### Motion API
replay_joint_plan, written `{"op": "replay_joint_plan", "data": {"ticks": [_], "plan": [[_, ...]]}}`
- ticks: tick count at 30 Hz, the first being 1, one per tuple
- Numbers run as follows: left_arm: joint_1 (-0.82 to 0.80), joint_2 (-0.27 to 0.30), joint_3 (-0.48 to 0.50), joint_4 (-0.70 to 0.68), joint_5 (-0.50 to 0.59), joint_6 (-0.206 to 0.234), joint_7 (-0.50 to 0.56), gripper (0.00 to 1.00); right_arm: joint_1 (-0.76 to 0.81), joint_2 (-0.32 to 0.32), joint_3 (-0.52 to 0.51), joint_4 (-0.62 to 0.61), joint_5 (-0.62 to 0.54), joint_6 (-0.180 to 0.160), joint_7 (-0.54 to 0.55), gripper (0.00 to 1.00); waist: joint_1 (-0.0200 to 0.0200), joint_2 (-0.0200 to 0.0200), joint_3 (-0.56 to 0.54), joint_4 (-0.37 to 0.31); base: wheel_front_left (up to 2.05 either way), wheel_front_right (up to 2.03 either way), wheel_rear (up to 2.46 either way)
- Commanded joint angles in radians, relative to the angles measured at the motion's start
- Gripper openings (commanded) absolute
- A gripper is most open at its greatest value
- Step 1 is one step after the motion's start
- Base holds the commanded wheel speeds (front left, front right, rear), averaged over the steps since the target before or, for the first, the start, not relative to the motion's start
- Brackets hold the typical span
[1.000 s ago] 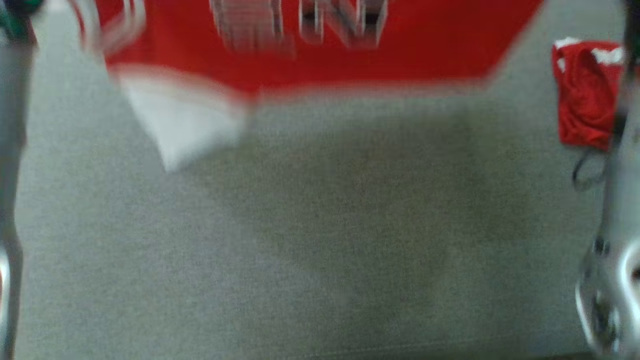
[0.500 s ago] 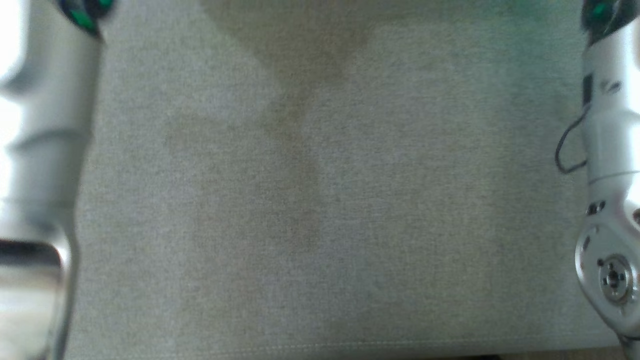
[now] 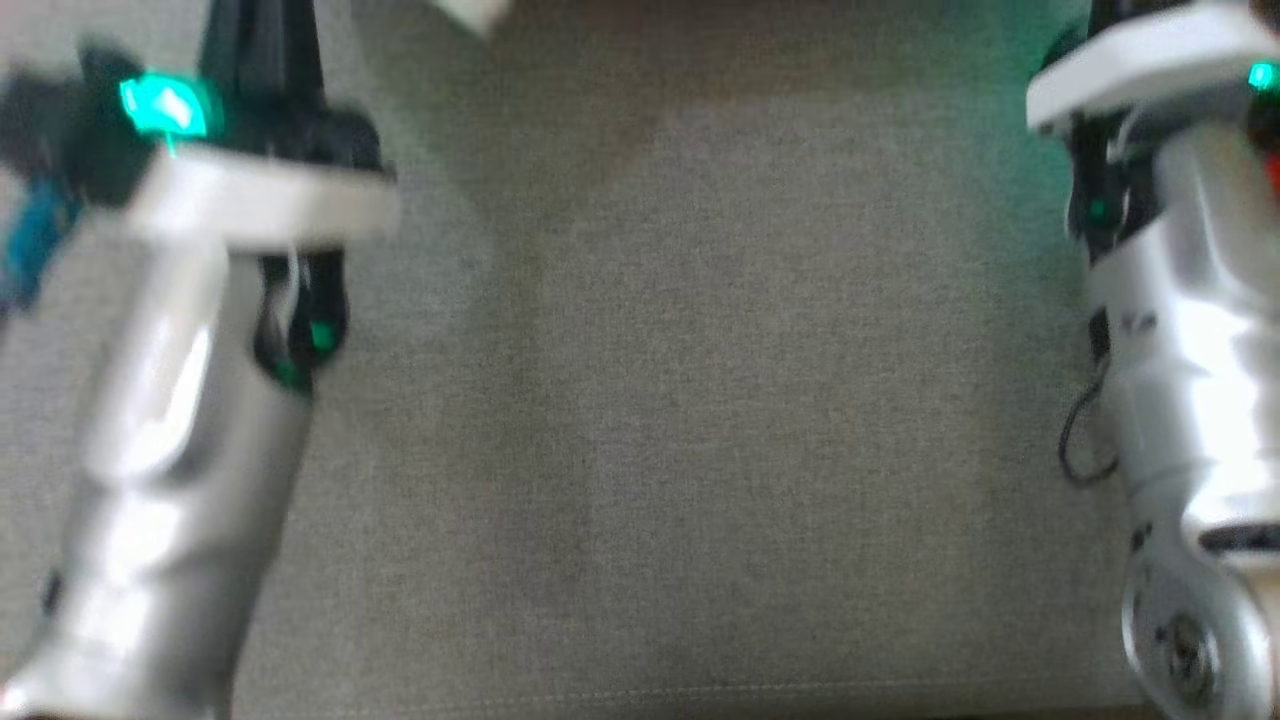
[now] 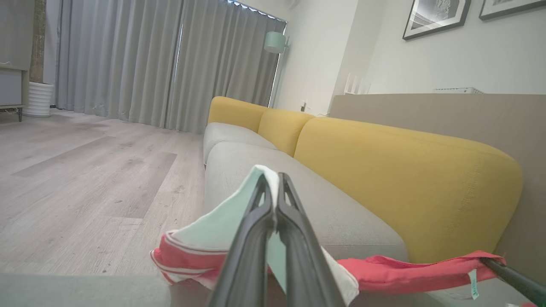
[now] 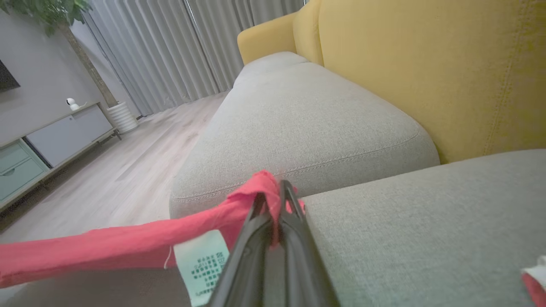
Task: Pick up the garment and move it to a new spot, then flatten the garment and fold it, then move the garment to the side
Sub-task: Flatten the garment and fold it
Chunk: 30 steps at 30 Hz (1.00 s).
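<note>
Your left gripper [image 4: 277, 181] and right gripper [image 5: 273, 192] clench the garment [image 5: 128, 243] stretched between them; 1 second ago its red front topped head view.

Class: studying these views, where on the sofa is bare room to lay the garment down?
Free: grey seat cushion between left forearm and right forearm; neighbouring cushion beside yellow backrest. Crowded: between left gripper and right gripper, where the garment stretches.

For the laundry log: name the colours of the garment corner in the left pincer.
Garment corner: white, red-striped edge; best in left wrist view.
</note>
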<state>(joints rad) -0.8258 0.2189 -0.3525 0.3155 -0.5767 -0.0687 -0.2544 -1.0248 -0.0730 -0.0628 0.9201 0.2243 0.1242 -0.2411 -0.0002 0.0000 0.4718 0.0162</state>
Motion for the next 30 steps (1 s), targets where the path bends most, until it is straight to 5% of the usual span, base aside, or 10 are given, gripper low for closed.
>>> {"op": "replay_joint_plan", "data": {"ticks": [1, 17, 27, 30], "plan": [[0.032, 0.041, 0.043, -0.066, 0.007, 0.008, -0.007, 0.0, 0.036, 0.013, 0.022, -0.044, 0.019, 0.007, -0.012, 0.0, 0.0002, 0.0, -0.032, 0.003, 0.0, 0.0, 0.0], [0.754, 0.054, 0.051, -0.497, 0.051, 0.126, 0.004, 0.0, 0.723, 0.003, 0.031, -0.519, 0.201, 0.007, 0.036, 0.0, 0.0002, 0.0, -0.343, 0.024, 0.0, 0.0, 0.0], [0.98, 0.077, 0.032, -0.617, 0.05, 0.191, 0.037, 0.0, 1.104, 0.022, -0.054, -0.88, 0.218, 0.007, 0.187, 0.0, 0.0002, 0.0, -0.386, 0.015, 0.0, 0.0, 0.0], [0.993, 0.079, 0.025, -0.612, 0.042, 0.189, 0.046, 0.0, 1.13, 0.022, -0.051, -0.891, 0.234, 0.007, 0.207, 0.0, 0.0002, 0.0, -0.378, 0.011, 0.0, 0.0, 0.0]]}}
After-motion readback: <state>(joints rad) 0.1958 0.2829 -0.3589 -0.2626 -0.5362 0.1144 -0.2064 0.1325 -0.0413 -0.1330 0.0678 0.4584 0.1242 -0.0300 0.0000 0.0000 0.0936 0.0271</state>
